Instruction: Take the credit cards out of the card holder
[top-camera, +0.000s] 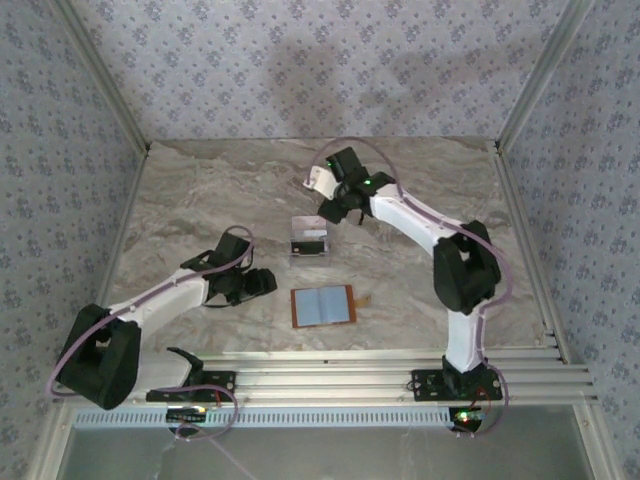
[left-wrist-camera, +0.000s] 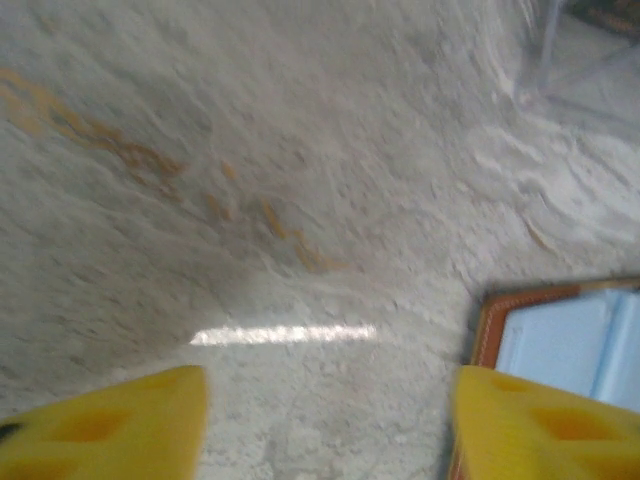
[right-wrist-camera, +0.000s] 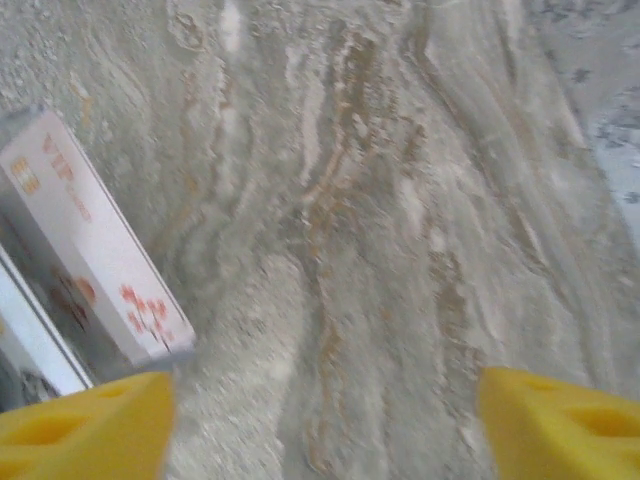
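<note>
The card holder (top-camera: 322, 306) lies opened flat on the marble-patterned worktop (top-camera: 200, 190), near the front edge and between my two arms. Its grey-blue inside faces up within an orange-brown border, and a small snap tab (top-camera: 365, 300) sticks out from its right side. My left fingers (top-camera: 260, 284) sit just beside its left edge, spread wide and grasping nothing. My right fingers (top-camera: 334, 212) are farther back, next to the clear rack (top-camera: 308, 240), also spread wide and grasping nothing.

From above, the rack's contents are a pinkish card and a whitish card behind a dark one. My right wrist view gives a close look at a whitish card (right-wrist-camera: 95, 240) with orange-red print, standing tilted at the left. My left wrist view shows the holder's stitched brown corner and a seam across the blue lining.
</note>
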